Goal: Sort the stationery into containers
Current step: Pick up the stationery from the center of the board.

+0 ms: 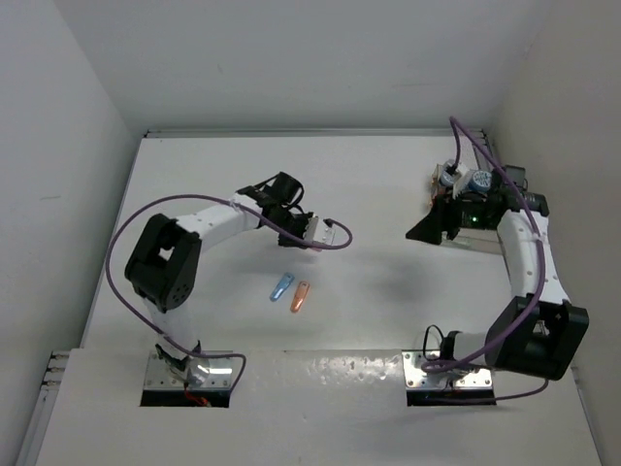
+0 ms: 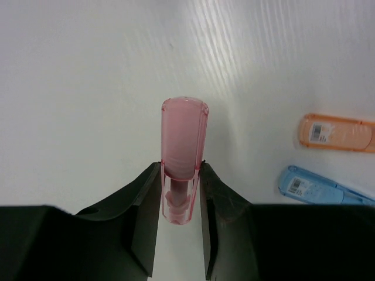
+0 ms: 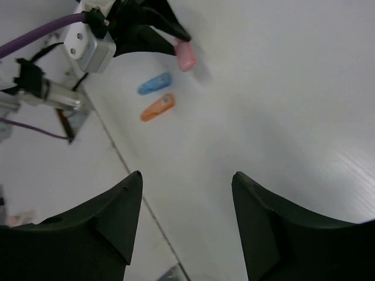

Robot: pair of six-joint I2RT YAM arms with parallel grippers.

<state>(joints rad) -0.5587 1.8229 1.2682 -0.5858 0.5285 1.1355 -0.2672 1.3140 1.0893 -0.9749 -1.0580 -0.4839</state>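
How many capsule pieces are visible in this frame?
3. A pink capsule is clamped in the left gripper; a blue capsule and an orange capsule lie side by side on the table near it. Others may be hidden by the right arm.

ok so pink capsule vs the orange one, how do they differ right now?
Grip: the pink capsule is clamped by one end in the left jaws; the orange capsule lies loose on the table, beside the blue one.
Label: the orange capsule shows a barcode sticker; none is visible on the pink capsule.
Colour: pink against orange.
Shared: both are translucent, round-ended capsules of similar shape.
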